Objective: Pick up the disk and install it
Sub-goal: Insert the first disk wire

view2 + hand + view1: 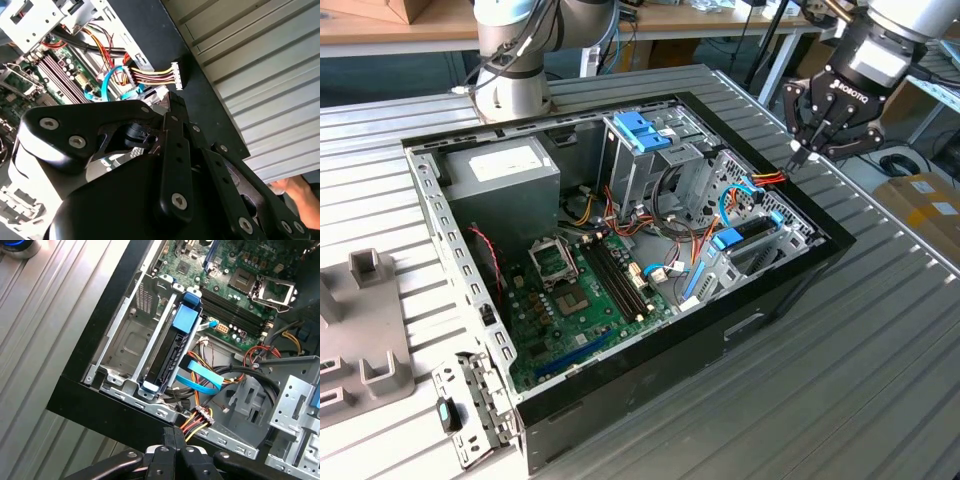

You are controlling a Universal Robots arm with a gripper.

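The disk [170,351] stands on edge in the metal bay at the open computer case's corner, with its blue frame on top and a blue flat cable beside it. In the exterior view the disk [748,236] sits near the case's right wall. My gripper [801,154] hangs just above that wall, apart from the disk. Its fingertips [172,434] are pressed together with nothing between them. A loose white connector on red and yellow wires [202,415] lies just past the tips and shows in the second wrist view too [176,75].
The black case [790,290] lies open on a ribbed metal table [840,400]. Inside are a green motherboard [580,290], a grey power supply box [505,170] and a drive cage with a blue latch [640,130]. A hand [295,190] shows by the table edge.
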